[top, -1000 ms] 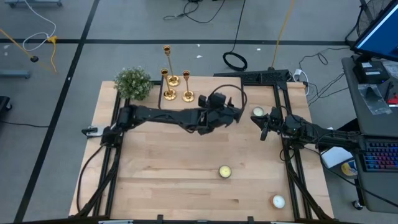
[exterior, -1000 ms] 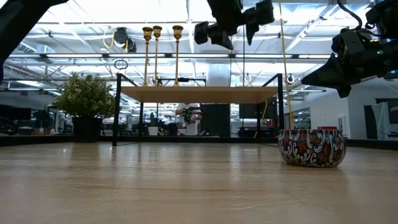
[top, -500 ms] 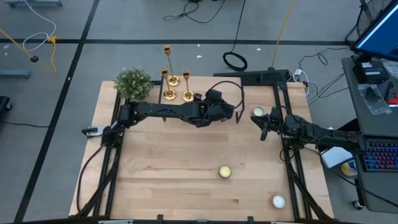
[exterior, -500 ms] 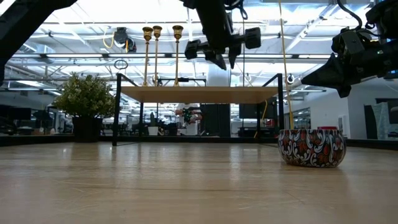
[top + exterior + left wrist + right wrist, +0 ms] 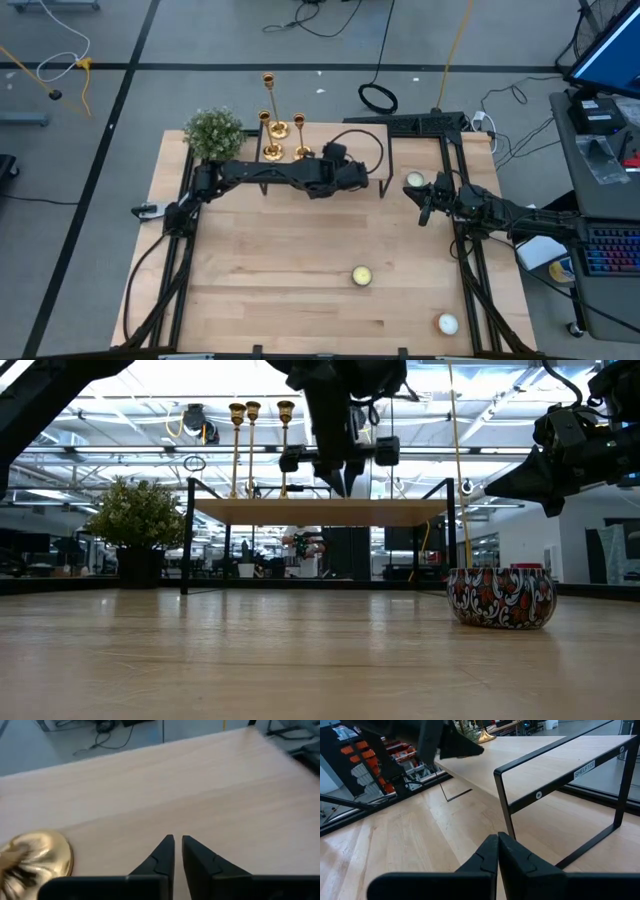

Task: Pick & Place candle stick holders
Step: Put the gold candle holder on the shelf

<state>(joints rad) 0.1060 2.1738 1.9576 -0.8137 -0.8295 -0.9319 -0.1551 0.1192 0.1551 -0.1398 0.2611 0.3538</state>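
Fingers nearly together and holding nothing, the left gripper (image 5: 177,840) hovers over a raised wooden shelf (image 5: 400,160), the three brass candle stick holders (image 5: 282,128) just beside it. The right gripper (image 5: 497,838), closed, waits apart.

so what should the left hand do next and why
Probably open the left hand and swing it toward the candle stick holders. Its fingers stand almost together with nothing between them, over bare wooden surface, and only one gold base shows off to its side, so it is not lined up on a stem. The right hand waits shut by the black frame.
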